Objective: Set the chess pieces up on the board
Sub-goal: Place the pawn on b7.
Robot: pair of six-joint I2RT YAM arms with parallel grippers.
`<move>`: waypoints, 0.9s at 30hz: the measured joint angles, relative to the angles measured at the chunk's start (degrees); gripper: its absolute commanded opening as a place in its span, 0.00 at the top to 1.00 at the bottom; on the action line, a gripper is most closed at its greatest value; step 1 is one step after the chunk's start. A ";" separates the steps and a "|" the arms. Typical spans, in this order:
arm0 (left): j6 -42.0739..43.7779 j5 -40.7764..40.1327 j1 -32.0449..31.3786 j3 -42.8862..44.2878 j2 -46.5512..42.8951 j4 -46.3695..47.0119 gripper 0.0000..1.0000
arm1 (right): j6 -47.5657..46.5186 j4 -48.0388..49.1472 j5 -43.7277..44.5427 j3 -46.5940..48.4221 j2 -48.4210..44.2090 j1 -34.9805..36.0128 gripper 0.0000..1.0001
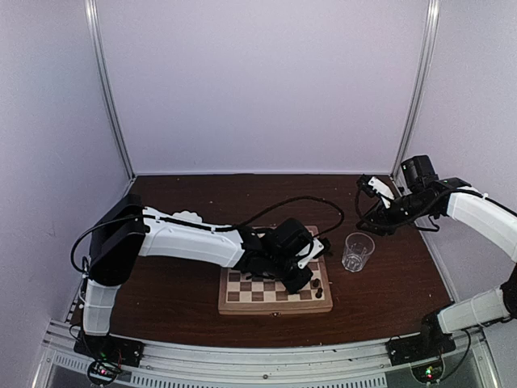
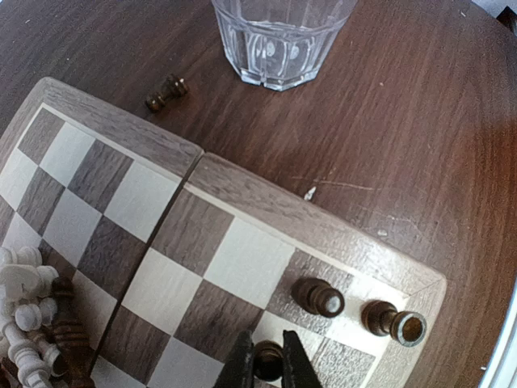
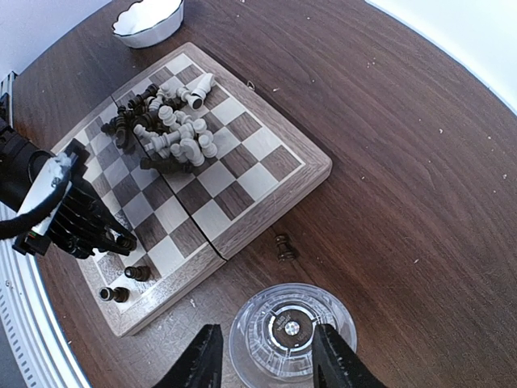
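The board (image 1: 266, 305) lies at the table's middle. My left gripper (image 2: 267, 361) is shut on a dark chess piece (image 2: 267, 356), low over a square near the board's right corner. Beside it two dark pieces (image 2: 319, 297) (image 2: 393, 320) stand on corner squares. A mixed heap of white and dark pieces (image 3: 166, 129) lies across the fold on the board's left half. One dark piece (image 3: 283, 246) lies on the table off the board's edge. My right gripper (image 3: 266, 364) is open, raised above the clear glass (image 3: 291, 331), which shows between its fingers (image 3: 198, 364).
The clear glass (image 1: 358, 250) stands upright on the table just right of the board. A white scalloped bowl (image 3: 149, 20) sits beyond the board's far-left corner. My left arm (image 1: 194, 241) stretches across the table's left half to the board.
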 measured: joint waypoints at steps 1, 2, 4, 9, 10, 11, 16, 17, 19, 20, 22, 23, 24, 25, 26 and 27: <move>-0.07 0.00 0.00 0.00 0.07 0.11 0.97 | 0.00 0.00 0.00 0.00 0.07 0.00 0.60; -0.20 0.00 0.00 0.00 0.07 0.17 0.97 | 0.00 0.00 0.00 0.00 0.13 0.00 0.60; -0.37 0.17 0.00 0.00 0.07 0.24 0.97 | -0.02 0.00 -0.02 0.00 0.20 0.00 0.60; -0.83 1.18 0.00 0.00 0.07 0.37 0.96 | -0.07 0.07 -0.02 0.00 0.52 0.00 0.60; -0.90 1.42 0.00 0.00 0.07 0.37 0.96 | -0.09 0.04 0.00 0.00 0.59 0.00 0.60; -1.03 1.57 0.00 0.00 0.07 0.37 0.96 | -0.09 0.07 0.00 0.00 0.63 0.00 0.60; -1.31 1.95 0.00 -0.02 0.07 0.37 0.92 | -0.11 0.07 0.00 0.00 0.63 0.00 0.60; -1.33 1.95 0.00 -0.09 0.07 0.39 0.91 | -0.11 0.07 0.00 0.00 0.63 0.00 0.60; -1.42 1.95 0.00 -0.17 0.07 0.61 0.89 | -0.11 0.09 0.00 0.00 0.66 0.00 0.60; -1.46 1.95 0.00 -0.24 0.07 0.79 0.87 | -0.11 0.09 -0.02 0.00 0.68 0.00 0.60; -1.51 1.95 0.00 -0.26 0.07 0.83 0.82 | -0.13 0.09 -0.02 0.00 0.79 0.00 0.60; -1.57 1.95 0.00 -0.28 0.07 0.85 0.80 | -0.13 0.09 -0.02 0.00 0.90 0.00 0.60; -1.64 1.95 0.00 -0.28 0.07 0.85 0.79 | -0.13 0.09 -0.02 0.00 1.01 0.00 0.60; -1.68 1.92 0.00 -0.28 0.07 0.87 0.78 | -0.13 0.09 -0.02 0.00 1.09 0.00 0.60; -1.73 1.92 0.00 -0.28 0.07 0.87 0.77 | -0.13 0.09 -0.02 0.00 1.11 0.00 0.60; -1.73 1.92 0.00 -0.28 0.07 0.87 0.77 | -0.13 0.09 -0.02 0.00 1.14 0.00 0.60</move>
